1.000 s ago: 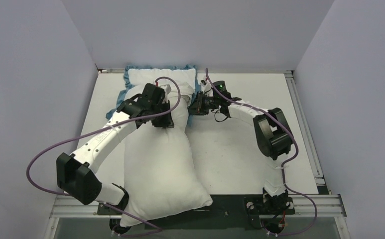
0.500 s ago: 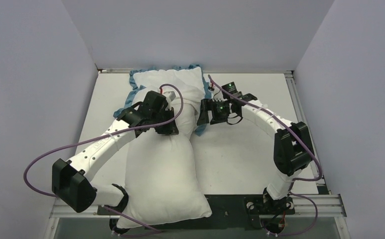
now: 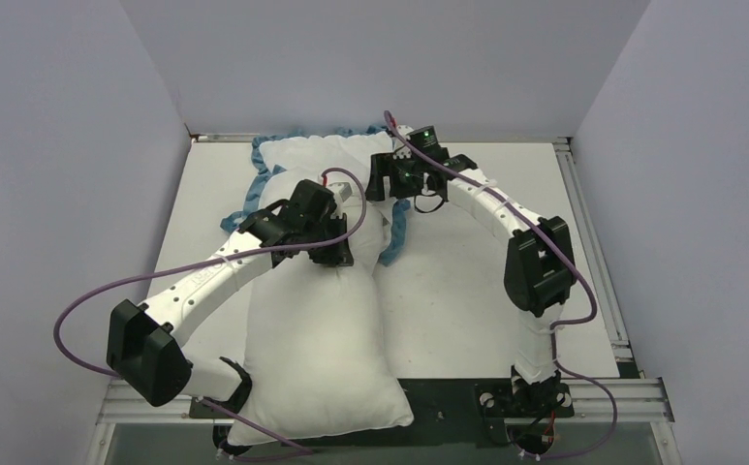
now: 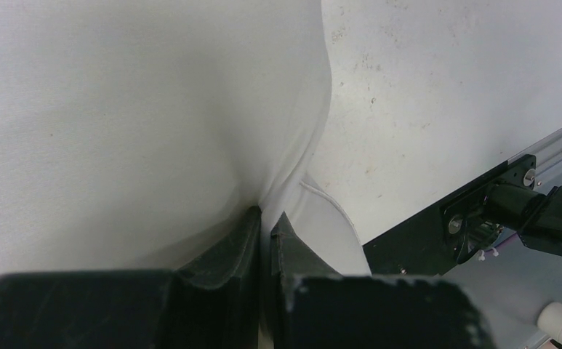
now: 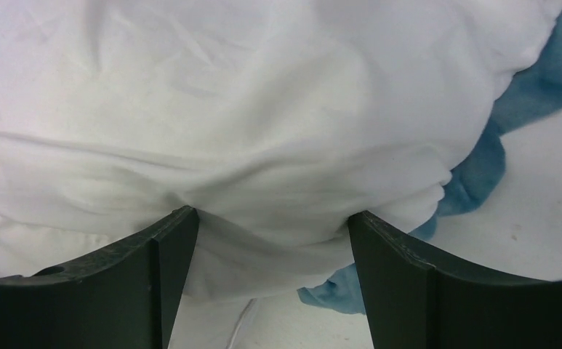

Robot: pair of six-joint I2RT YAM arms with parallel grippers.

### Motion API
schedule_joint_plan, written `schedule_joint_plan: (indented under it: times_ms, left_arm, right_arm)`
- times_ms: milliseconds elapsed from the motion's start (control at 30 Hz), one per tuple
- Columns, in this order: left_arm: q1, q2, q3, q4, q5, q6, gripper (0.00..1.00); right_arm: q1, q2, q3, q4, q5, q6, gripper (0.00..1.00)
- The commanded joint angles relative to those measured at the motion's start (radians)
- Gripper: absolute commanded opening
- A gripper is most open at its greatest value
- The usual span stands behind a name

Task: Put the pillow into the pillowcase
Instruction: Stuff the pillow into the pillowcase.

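Partly inside the pillowcase, the pillow is pinched by left end effector, right end effector spread.

No readable text, no labels or numbers, pillow and pillowcase plain (no brand visible)

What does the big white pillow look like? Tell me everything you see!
The pillow is big, puffy and plain white, like soft cloth. It lies lengthwise on the table, with its far end among the blue-ruffled pillowcase. The left gripper is shut, pinching a fold at the pillow's squeezed middle. The right gripper is open against white cloth at the far end.
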Motion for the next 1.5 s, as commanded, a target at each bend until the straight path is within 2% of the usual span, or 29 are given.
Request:
schedule_joint_plan:
  times_ms: [0,200,333,533,700,833,967,1033,1167,1200,1367,1467]
  left_arm:
    - [-0.010,0.006,0.031,-0.071,0.000,0.014,0.00]
    - [-0.009,0.028,0.056,-0.066,-0.012,0.012,0.00]
    - [-0.010,0.027,0.055,-0.067,-0.016,0.015,0.00]
    - [-0.010,0.019,0.049,-0.069,-0.024,0.012,0.00]
    - [-0.010,0.016,0.048,-0.062,-0.025,0.003,0.00]
    - [-0.010,0.020,0.050,-0.054,-0.022,-0.003,0.00]
    - [-0.010,0.017,0.048,-0.053,-0.021,-0.007,0.00]
    - [-0.010,0.010,0.045,-0.051,-0.023,-0.011,0.00]
    - [-0.008,0.001,0.051,-0.049,-0.029,-0.012,0.00]
    - [-0.008,0.001,0.053,-0.048,-0.032,-0.012,0.00]
    - [-0.006,0.005,0.063,-0.038,-0.037,-0.008,0.00]
    - [0.001,0.008,0.066,-0.038,-0.046,-0.007,0.00]
  right_arm:
    - [0.038,0.020,0.062,-0.015,0.013,-0.005,0.73]
    - [0.033,-0.101,-0.053,-0.045,0.063,0.004,0.90]
    - [0.005,-0.166,-0.125,-0.047,0.055,0.038,0.95]
    - [-0.044,-0.200,-0.237,-0.023,0.032,0.062,0.85]
    - [-0.009,-0.169,-0.274,0.000,0.104,0.001,0.82]
    - [0.056,-0.092,-0.225,0.001,0.206,-0.049,0.86]
    - [0.115,0.012,-0.093,-0.035,0.305,-0.081,0.84]
    - [0.142,0.069,-0.019,-0.073,0.383,-0.081,0.77]
    - [0.140,0.119,0.048,-0.113,0.517,-0.072,0.51]
    - [0.133,0.121,0.048,-0.117,0.537,-0.066,0.40]
    - [0.113,0.105,0.036,-0.109,0.529,-0.076,0.06]
    - [0.113,0.067,0.007,-0.116,0.519,-0.087,0.05]
